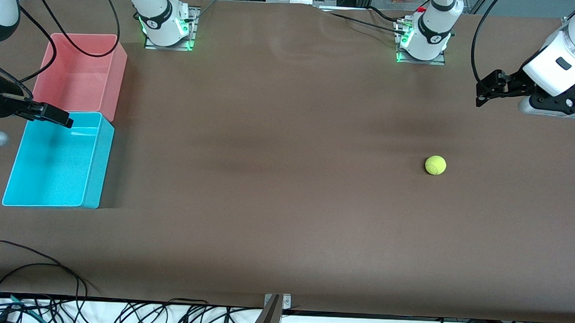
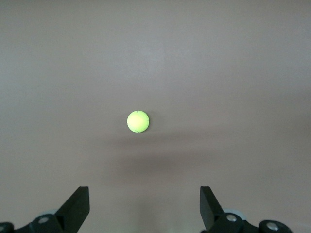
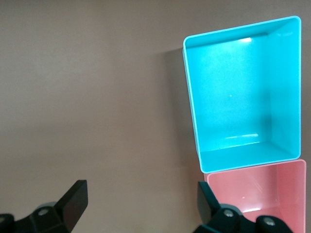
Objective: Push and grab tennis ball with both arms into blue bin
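Note:
The yellow-green tennis ball [image 1: 435, 165] lies on the brown table toward the left arm's end, and it shows alone in the left wrist view [image 2: 138, 121]. My left gripper [image 1: 486, 89] hangs open above the table near that end, apart from the ball, with nothing between its fingers [image 2: 144, 191]. The cyan-blue bin [image 1: 53, 167] stands at the right arm's end and holds nothing [image 3: 238, 97]. Open as well, my right gripper [image 1: 62, 119] hovers over bare table next to the pink bin [image 3: 141, 187].
A pink bin [image 1: 80, 73] of the same size touches the blue bin, farther from the front camera [image 3: 262, 189]. The arm bases [image 1: 168, 28] [image 1: 423, 42] stand along the table's back edge. Black cables [image 1: 35, 267] trail along the edge nearest the front camera.

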`<state>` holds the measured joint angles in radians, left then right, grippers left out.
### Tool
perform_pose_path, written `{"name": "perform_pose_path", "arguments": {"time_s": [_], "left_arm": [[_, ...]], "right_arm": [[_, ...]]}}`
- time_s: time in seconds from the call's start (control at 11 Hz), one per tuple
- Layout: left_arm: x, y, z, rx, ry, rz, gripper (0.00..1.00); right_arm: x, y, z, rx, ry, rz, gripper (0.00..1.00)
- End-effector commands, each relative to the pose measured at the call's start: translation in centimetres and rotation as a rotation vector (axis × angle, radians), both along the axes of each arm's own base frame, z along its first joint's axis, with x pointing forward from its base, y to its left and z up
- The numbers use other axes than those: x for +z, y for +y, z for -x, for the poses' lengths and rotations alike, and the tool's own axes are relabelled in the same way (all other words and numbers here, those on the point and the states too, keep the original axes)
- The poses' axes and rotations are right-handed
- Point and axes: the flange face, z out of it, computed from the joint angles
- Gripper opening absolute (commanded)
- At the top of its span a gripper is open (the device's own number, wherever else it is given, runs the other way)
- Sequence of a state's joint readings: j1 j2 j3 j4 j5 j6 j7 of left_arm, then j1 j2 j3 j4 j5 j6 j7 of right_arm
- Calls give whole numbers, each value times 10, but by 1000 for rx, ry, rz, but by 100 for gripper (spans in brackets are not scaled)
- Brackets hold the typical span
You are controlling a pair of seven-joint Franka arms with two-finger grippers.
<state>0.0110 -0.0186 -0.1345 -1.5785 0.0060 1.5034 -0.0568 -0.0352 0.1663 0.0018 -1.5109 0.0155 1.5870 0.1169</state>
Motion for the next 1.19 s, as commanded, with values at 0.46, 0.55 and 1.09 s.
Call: {"name": "perform_pose_path", "arguments": {"time_s": [0.46, 0.55, 1.09], "left_arm": [[-1, 5, 0, 13, -6, -13, 100], [-1, 5, 0, 13, -6, -13, 100], [0, 5, 0, 13, -8, -12, 100]], "right_arm": [[6, -10, -2, -15, 4, -18, 100], [6, -12, -2, -18, 2, -18, 100], [5, -16, -2, -27, 4, -16, 100]]}}
